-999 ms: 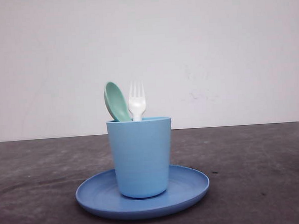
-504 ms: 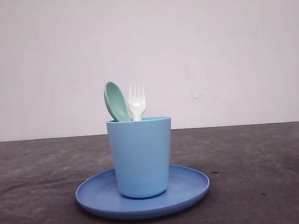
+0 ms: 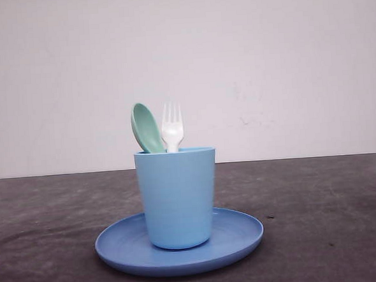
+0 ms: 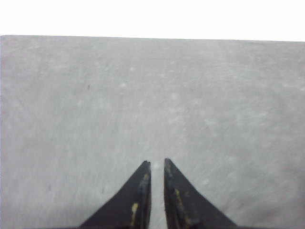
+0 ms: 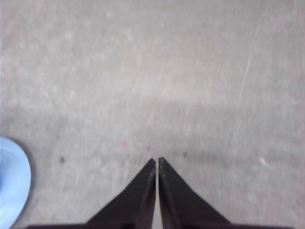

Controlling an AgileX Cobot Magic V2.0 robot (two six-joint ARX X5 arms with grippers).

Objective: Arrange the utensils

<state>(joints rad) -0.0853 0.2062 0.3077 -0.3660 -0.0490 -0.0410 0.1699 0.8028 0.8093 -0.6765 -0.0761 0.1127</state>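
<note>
Nothing has shifted since the earlier front pictures: spoon, fork, cup and plate sit exactly as they did.

Going left to right in the front view, the mint-green spoon (image 3: 147,127) stands in the light blue cup (image 3: 177,198), its oval bowl up above the rim and leaning toward the left. Just beside it on the right, the white fork (image 3: 172,127) stands upright in the same cup, four tines pointing up; the two heads look to be touching or nearly so where they meet the rim. The handles are hidden inside the cup. The cup stands upright on the round blue plate (image 3: 240,233), about at the plate's middle, and the plate lies flat on the dark grey tabletop (image 3: 332,209) before a pale wall (image 3: 285,58).

In the left wrist view, the left hand (image 4: 157,163) hangs over bare tabletop, its dark fingers (image 4: 180,200) nearly together with a thin slit between them, grasping nothing. In the right wrist view, the right hand (image 5: 157,161) is clenched tip to tip, also grasping nothing, with a pale blue edge that seems to be the plate near it at one side.
</note>
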